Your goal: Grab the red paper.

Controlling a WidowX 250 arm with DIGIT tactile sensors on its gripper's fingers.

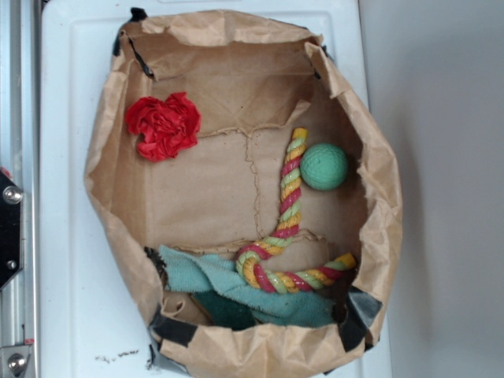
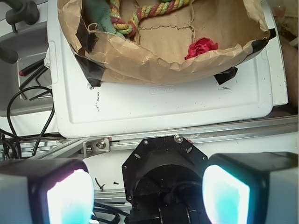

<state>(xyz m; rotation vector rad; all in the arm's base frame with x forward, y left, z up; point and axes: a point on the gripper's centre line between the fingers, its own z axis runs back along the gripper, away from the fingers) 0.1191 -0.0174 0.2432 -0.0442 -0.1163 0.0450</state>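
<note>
The approach has not begun: the gripper [image 2: 147, 196], jaws wide and empty, must travel over the paper bag's rim [image 2: 154, 63] to the red paper [image 1: 163, 125] at the exterior frame's upper left.

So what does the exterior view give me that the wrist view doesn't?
Exterior only: the green ball, the whole paper bag from above, and the full teal cloth.

Wrist only: the open gripper, well outside the bag, plus cables.

Both: the red paper, the rope and the white tray.
</note>
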